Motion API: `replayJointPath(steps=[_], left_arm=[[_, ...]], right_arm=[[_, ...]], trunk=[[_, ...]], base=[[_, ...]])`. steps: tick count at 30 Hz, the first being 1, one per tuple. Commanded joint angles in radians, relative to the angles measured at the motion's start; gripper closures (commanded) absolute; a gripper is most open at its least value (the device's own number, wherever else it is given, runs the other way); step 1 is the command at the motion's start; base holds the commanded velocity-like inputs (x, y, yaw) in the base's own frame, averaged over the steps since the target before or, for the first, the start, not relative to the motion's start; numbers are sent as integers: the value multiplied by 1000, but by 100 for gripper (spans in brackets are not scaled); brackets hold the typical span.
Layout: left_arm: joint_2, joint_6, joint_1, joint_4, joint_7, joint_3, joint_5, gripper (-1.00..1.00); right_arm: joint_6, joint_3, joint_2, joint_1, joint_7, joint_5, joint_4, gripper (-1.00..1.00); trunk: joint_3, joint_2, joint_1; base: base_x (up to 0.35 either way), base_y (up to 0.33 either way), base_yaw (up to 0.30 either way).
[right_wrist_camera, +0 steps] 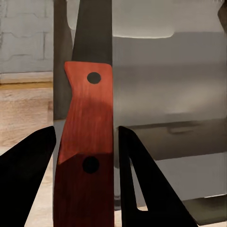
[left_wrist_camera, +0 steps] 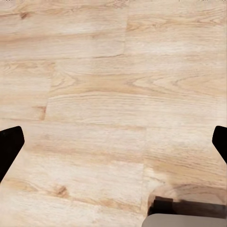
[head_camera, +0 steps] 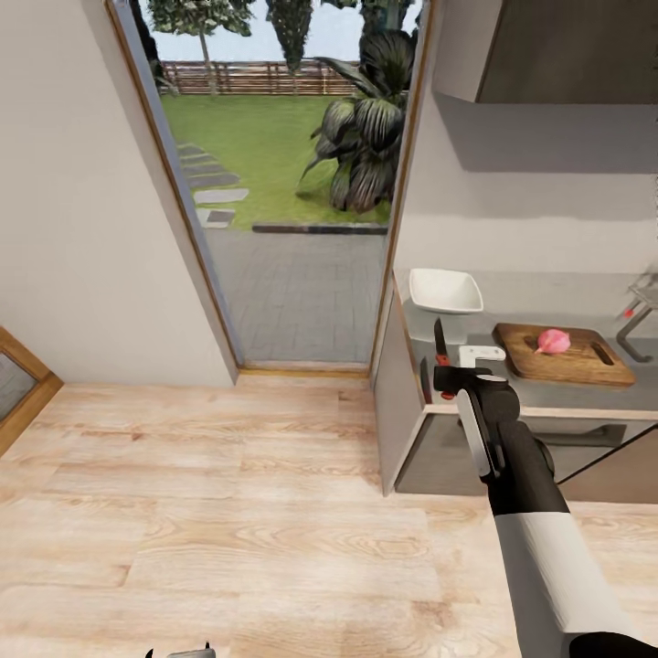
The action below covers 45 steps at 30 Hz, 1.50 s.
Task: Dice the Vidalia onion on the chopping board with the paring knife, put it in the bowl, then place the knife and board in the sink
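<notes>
The light wood floor [head_camera: 228, 512] lies nearest, and the left gripper [left_wrist_camera: 113, 142] hangs over it with its two dark fingertips [left_wrist_camera: 8, 146] spread wide apart and nothing between them. A pale curved part of the robot and its shadow show at one edge of the left wrist view.

The right arm reaches forward to the near edge of the countertop [head_camera: 585, 395]. Its gripper [head_camera: 445, 376] is closed on the paring knife [head_camera: 440, 345], the blade pointing up and away. In the right wrist view the red handle [right_wrist_camera: 87, 142], with two dark rivets, sits upright between the dark fingers [right_wrist_camera: 142, 184], one on each side of it; whether they press it cannot be told from there.

Further along the countertop, the chopping board [head_camera: 571, 358] lies flat, its handle slot toward the right end, with the pinkish onion [head_camera: 553, 342] resting on its middle. The white bowl [head_camera: 446, 291] stands toward the back left corner, apart from the board. At the right edge, the tap [head_camera: 637, 320] with its red-tipped lever marks the sink.

Beyond the countertop's left end, an open doorway [head_camera: 292, 183] shows paving, lawn and a dark leafy plant [head_camera: 366, 137].
</notes>
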Motion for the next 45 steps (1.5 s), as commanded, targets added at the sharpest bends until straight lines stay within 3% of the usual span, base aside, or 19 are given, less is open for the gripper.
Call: replayJointPath(steps=[1,45], left_arm=[[-1,-5,-2,4,3,-9,6,-100],[-1,-5,-2,4,3,-9,6,-100]], right_arm=[[5,-1,1,-1,-2,0,-1,100],[5,-1,1,-1,-2,-2,-1,100]], trunk=[[0,-2,1],[69,-2,1]], base=[[0,0,0],[0,0,0]])
